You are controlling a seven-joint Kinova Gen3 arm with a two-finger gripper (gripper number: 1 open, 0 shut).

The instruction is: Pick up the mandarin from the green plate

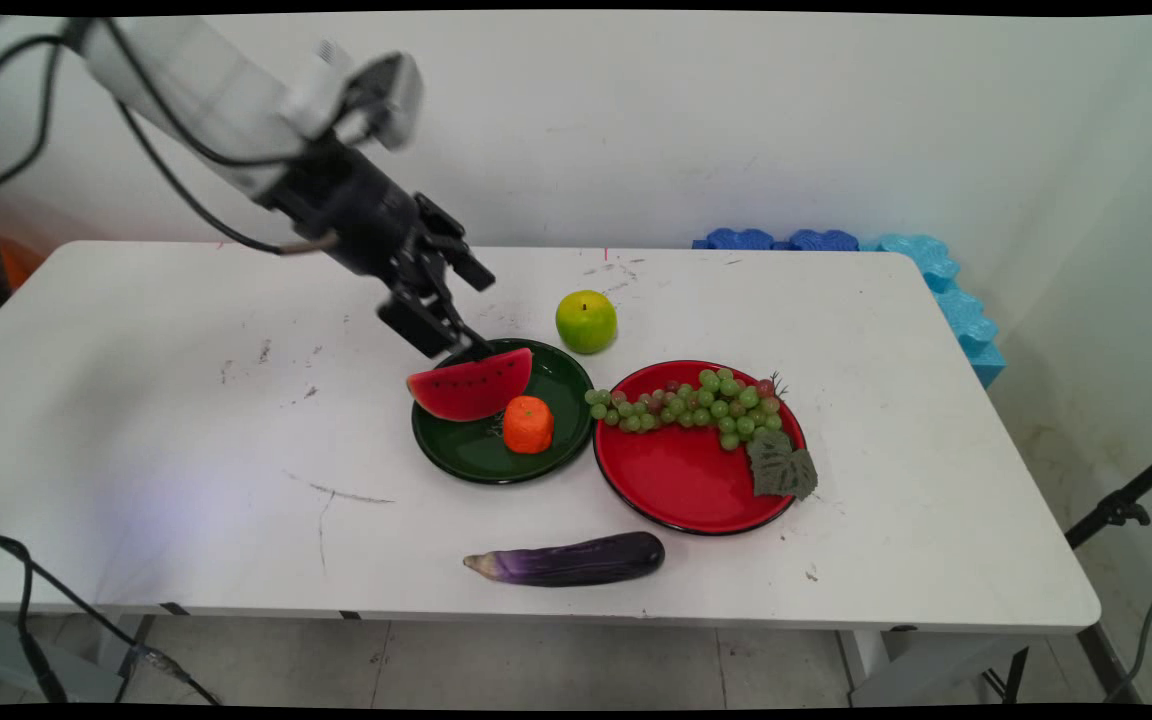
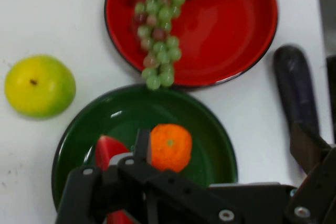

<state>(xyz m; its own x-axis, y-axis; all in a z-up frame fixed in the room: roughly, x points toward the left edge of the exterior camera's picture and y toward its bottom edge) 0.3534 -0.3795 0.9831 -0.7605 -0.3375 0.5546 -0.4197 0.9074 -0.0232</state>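
My gripper [image 1: 473, 312] hangs open over the far left rim of a dark green plate [image 1: 561, 385]. On that plate a red watermelon slice [image 1: 471, 385] stands on its rind, beside an orange mandarin. My lower fingertip [image 1: 468, 346] is right behind the slice's top edge. In the hand view the gripper [image 2: 226, 148] spans wide: the left fingertip [image 2: 142, 145] sits between the watermelon slice [image 2: 107, 153] and the mandarin over the green plate [image 2: 210, 124], and the right fingertip [image 2: 310, 145] lies over the eggplant [image 2: 295, 90].
A green-yellow apple [image 1: 586, 321] lies behind the green plate. A red plate [image 1: 681, 480] to its right carries green grapes [image 1: 696, 405] and a leaf [image 1: 781, 467]. A purple eggplant [image 1: 568, 560] lies near the front edge. Blue foam pieces [image 1: 936, 280] sit at the far right corner.
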